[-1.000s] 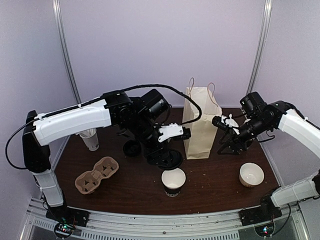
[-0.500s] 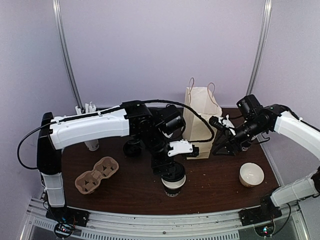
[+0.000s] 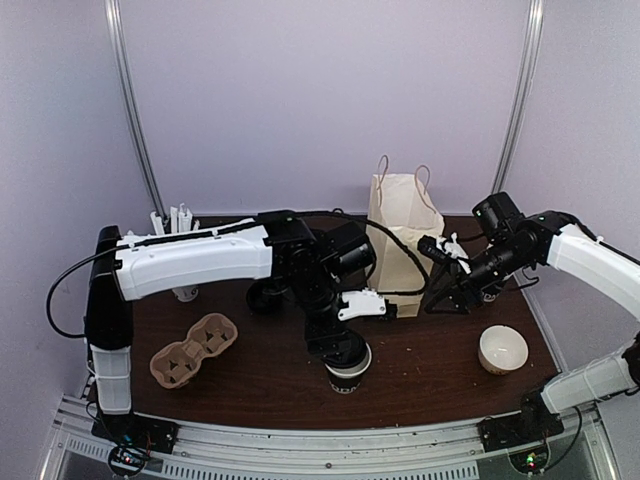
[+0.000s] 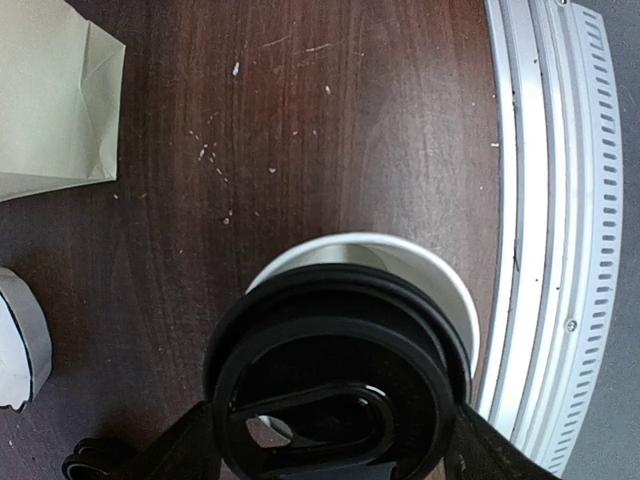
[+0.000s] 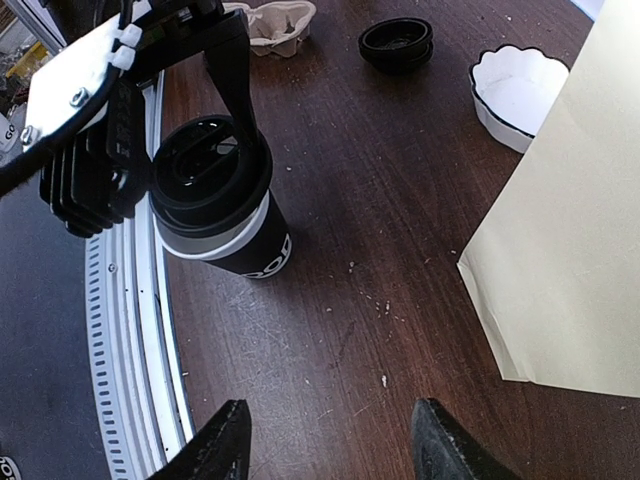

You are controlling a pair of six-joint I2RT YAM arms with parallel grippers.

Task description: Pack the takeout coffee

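Top view: the takeout cup (image 3: 347, 378) stands mid front edge of the table (image 3: 440, 380), with your left claw (image 3: 336, 340) right on top of it. Paper bag (image 3: 400, 250) is upright behind, white bowl (image 3: 503, 348) front right, cup carrier (image 3: 190, 352) front left.
Left wrist: claw spread wide, clamped on the black lid (image 4: 335, 380), which sits off-centre over the cup's white rim.
Right wrist: white print on the cup's black band, roughly "ROD", rest unreadable. Your right claw (image 5: 330, 415) gapes, holding nothing, above the table between cup and bag.
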